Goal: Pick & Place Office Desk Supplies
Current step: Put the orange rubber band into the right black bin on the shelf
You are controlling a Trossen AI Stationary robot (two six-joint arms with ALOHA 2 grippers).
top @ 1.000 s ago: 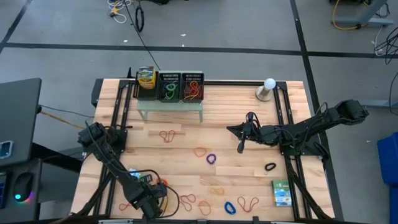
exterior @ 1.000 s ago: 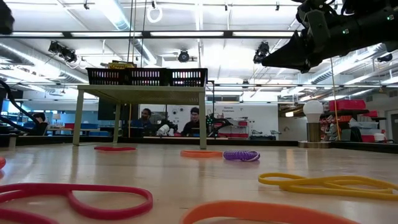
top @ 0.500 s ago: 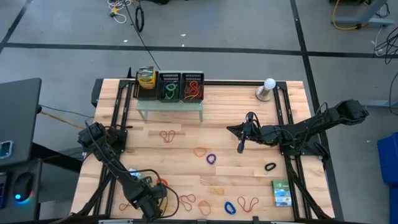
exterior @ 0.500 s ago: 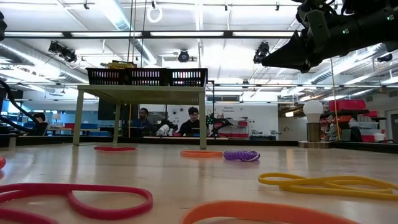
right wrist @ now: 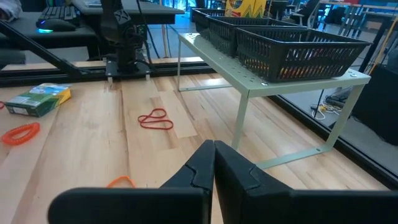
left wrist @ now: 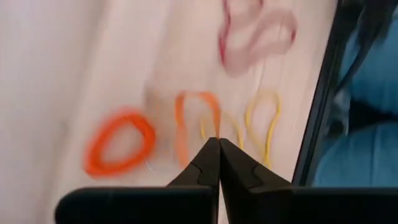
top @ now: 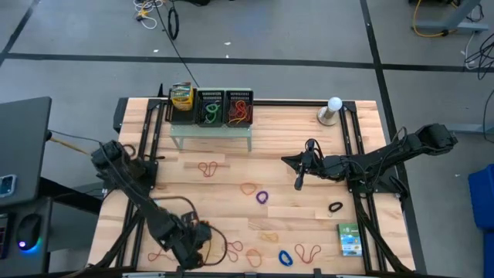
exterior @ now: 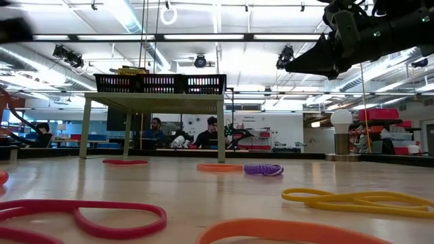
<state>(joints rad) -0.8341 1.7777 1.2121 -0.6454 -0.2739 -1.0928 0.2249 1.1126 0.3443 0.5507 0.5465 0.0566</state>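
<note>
While my left gripper (left wrist: 218, 146) hangs pinched shut, holding nothing, over the table's near-left corner, orange (left wrist: 119, 142), yellow (left wrist: 263, 124) and pink rubber bands (left wrist: 255, 38) lie below; my right gripper (right wrist: 214, 149) waits closed mid-table.

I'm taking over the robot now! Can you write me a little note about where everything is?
Left gripper: shut, over the table's front-left corner near an orange rubber-band loop; whether it pinches a band is unclear.
Right gripper: shut, empty, hovering above mid-table.
Done: some green and red bands lie in the black mesh trays.
Left: many loose loops on the wooden table, like the purple loop, plus the green-white-blue packet.
</note>
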